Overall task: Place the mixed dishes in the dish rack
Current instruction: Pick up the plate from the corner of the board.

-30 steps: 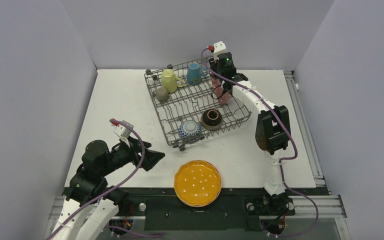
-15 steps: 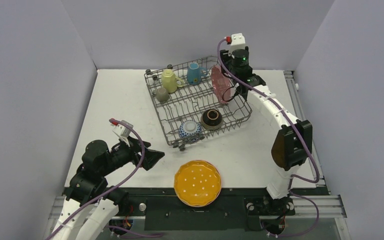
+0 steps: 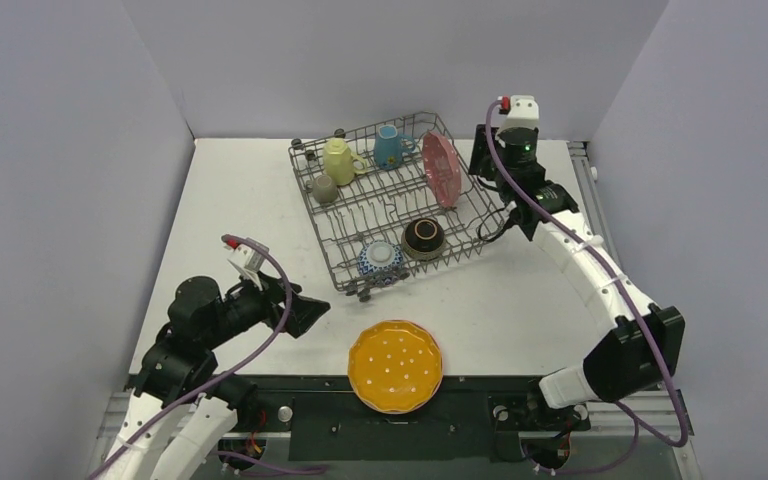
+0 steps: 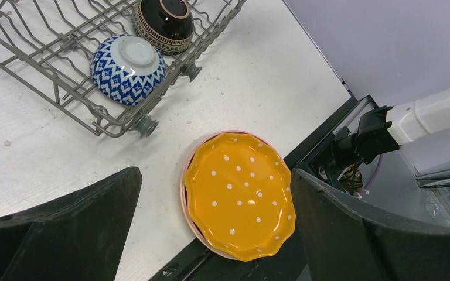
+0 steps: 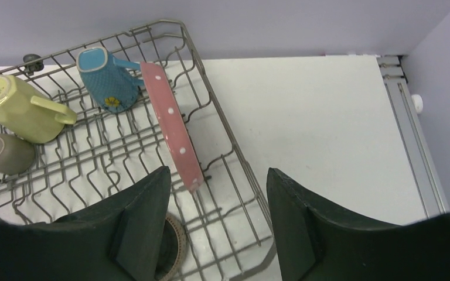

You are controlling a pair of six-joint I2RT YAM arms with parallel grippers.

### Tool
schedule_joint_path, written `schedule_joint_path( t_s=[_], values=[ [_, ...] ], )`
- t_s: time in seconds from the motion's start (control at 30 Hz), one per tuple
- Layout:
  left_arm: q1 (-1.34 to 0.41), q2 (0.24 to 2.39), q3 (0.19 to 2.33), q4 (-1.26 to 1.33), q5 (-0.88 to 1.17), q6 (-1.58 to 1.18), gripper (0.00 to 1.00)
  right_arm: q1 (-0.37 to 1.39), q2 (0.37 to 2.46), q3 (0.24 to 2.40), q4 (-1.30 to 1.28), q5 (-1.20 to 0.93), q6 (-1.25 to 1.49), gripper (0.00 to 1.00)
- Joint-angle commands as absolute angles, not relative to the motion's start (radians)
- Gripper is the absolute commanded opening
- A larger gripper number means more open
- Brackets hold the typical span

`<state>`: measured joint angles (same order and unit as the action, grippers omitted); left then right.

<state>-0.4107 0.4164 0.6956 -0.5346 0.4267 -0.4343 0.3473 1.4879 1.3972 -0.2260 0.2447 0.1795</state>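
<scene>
Pink plate (image 3: 440, 170), on edge at the dish rack's (image 3: 312, 213) two o'clock corner, could topple if the open, empty right jaws clip it; the orange plate (image 3: 395, 366) overhanging the tabletop's (image 3: 240, 200) six o'clock edge might slip off if the wide-open left jaws nudge it.

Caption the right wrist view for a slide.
Open right claw above the dish rack; pink plate stands on edge beside the blue mug.

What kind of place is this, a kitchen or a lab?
Most likely a robot lab test cell, not a kitchen: plain grey walls box in a white table, a left arm and right arm are bolted at its near edge, and the dish rack sits on the tabletop.
</scene>
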Motion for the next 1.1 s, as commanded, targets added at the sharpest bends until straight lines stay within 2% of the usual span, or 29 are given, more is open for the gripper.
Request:
schedule_joint_path(
  t_s=[0.0,0.23,0.7,1.07],
  values=[
    [-0.417,0.443,0.718,-0.519,0.419,-0.440,0.96,0.343,1.340,1.316,-0.322,0.264,0.262,0.57],
    [-0.437,0.499,0.767,-0.604,0.348,-0.475,0.96,0.343,1.062,1.048,-0.350,0.143,0.348,0.57],
    [-0.491,0.538,0.763,-0.714,0.287,-0.610,0.96,0.402,0.801,0.868,-0.485,-0.013,0.427,0.57],
    [-0.874,0.611,0.635,-0.696,-0.057,-0.868,0.96,0.615,0.773,0.781,-0.504,0.080,0.514,0.57]
  ],
)
